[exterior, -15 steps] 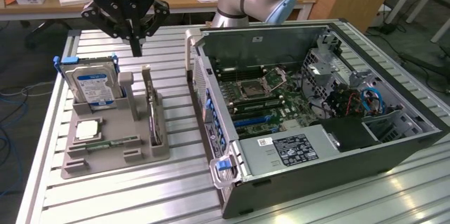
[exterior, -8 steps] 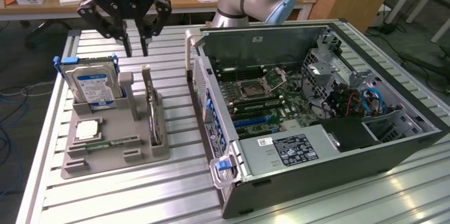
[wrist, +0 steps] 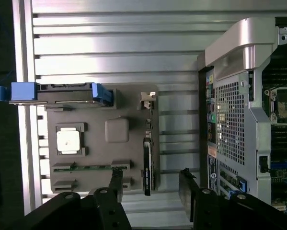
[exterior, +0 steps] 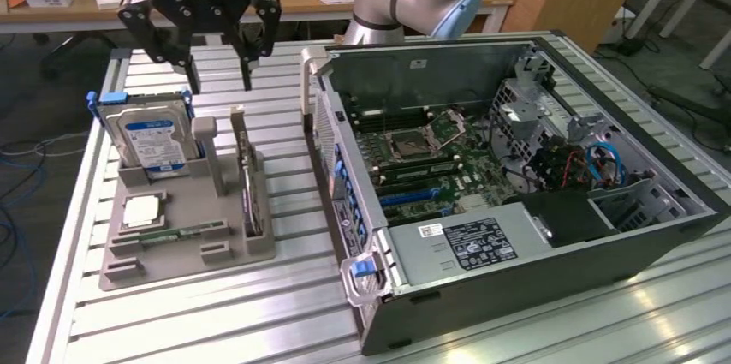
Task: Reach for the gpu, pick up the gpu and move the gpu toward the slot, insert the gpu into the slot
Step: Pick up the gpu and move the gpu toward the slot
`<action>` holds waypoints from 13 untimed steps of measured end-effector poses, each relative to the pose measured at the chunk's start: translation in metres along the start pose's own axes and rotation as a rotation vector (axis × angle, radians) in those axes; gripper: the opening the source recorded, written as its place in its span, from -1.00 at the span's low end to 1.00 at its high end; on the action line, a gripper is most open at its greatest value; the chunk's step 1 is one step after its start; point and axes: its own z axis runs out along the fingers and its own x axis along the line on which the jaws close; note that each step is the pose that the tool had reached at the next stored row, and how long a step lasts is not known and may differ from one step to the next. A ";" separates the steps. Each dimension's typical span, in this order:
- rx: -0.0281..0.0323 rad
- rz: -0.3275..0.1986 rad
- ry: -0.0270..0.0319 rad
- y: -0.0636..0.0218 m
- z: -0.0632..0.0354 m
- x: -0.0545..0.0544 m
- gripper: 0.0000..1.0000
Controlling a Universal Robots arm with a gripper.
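A slatted metal counter point(exterior: 228, 321) fills the scene, with cluttered wooden desks and cables on the floor behind it. On the exterior view's left sits a grey holder tray point(exterior: 171, 253). On the exterior view's right is an open computer case point(exterior: 514, 270) with its green board exposed.

The end effector point(exterior: 219, 81) hangs above the far end of the tray with its two fingers spread wide and nothing between them. Its upper body is cut off by the top of the picture. In the wrist view the fingertips straddle the near end of the card from above without touching it point(wrist: 150, 177).

The gpu point(exterior: 249, 188) stands upright on its long edge in a groove along the tray's right side, its metal end bracket at the far end. From the wrist it appears only as a thin dark line point(wrist: 147, 165), so its face is hidden.

Also in the tray are an upright hard drive point(exterior: 149, 137) with a blue label, a square processor chip point(exterior: 143, 210) and a narrow memory stick point(exterior: 183, 231).

The slot point(exterior: 412, 198) lies on the board inside the case, among several parallel blue and dark connectors that are hard to tell apart. It is well apart from the card.
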 end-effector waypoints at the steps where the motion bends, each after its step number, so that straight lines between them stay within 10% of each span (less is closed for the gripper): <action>1: -0.0002 -0.012 0.0018 -0.0002 0.0016 0.000 0.18; 13: -0.0005 -0.028 0.0054 -0.0227 0.0224 0.000 0.18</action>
